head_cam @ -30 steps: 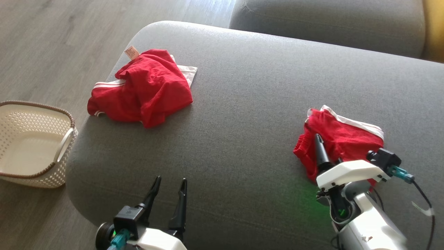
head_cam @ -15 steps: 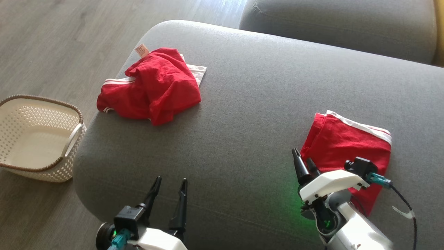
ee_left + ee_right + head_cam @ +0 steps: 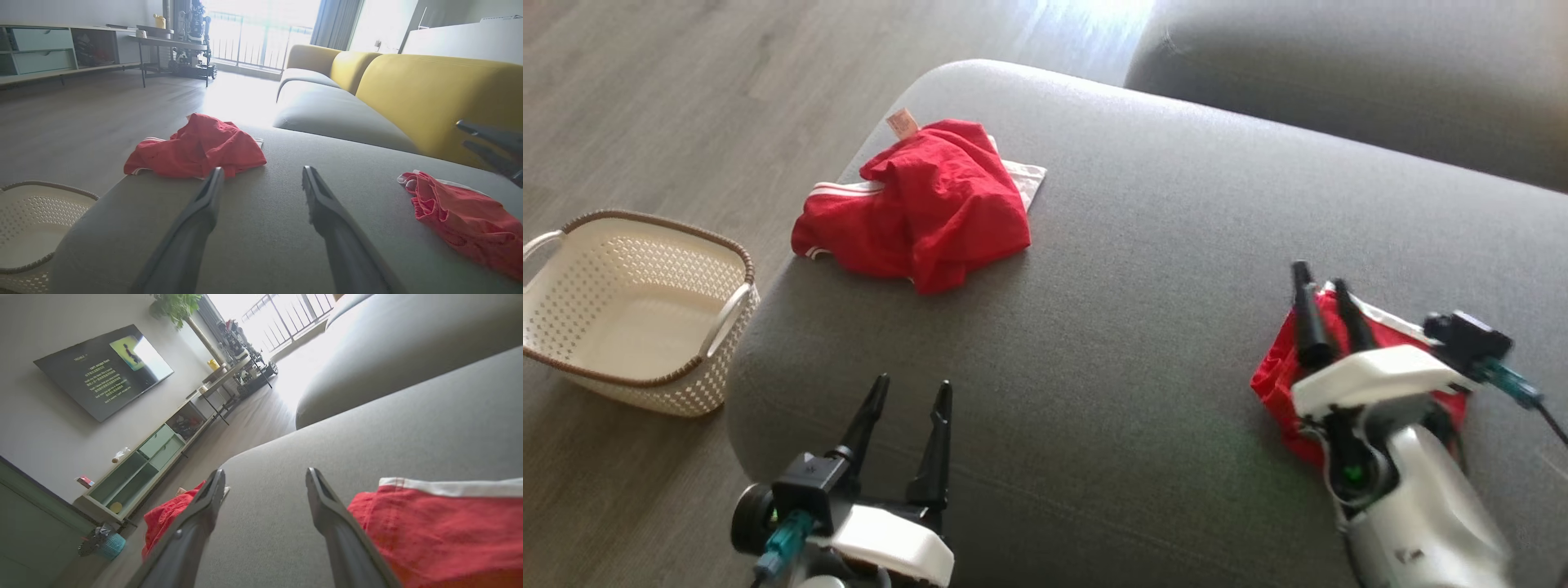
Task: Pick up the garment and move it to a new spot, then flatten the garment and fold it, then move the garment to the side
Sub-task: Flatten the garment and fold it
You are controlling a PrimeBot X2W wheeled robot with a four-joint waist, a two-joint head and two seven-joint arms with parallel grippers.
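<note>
- Since a second ago the right gripper (image 3: 1320, 275) has let go of the folded garment (image 3: 1274, 382). Then one finger was pressed into the bunched cloth; now both fingers stand apart above it. The head camera has swung too, so the whole scene sits further right in its view.
- Right gripper's jaws are spread wide with nothing between them. From the left wrist view, its fingers hang in the air above the garment, clear of the cloth.
- Folded garment, red with a white band along its far edge, lies on the right part of the grey cushion (image 3: 1143, 269), under and just right of the right gripper.
- Left gripper (image 3: 912, 382) hovers over the cushion's near left edge. Its jaws are equally wide and hold nothing, and its fingers point toward the far edge.
- Crumpled garment (image 3: 923, 212), also red with white trim and a small tag, sits at the cushion's far left corner. It is well apart from both grippers and from the folded one.
- Basket (image 3: 662, 396), cream and perforated with a brown rim, stands on the wood floor (image 3: 686, 98) just left of the cushion's near left corner.
- Second cushion (image 3: 1339, 82), also grey, lies beyond the far edge, and a yellow backrest (image 3: 429, 94) rises along the right side.
</note>
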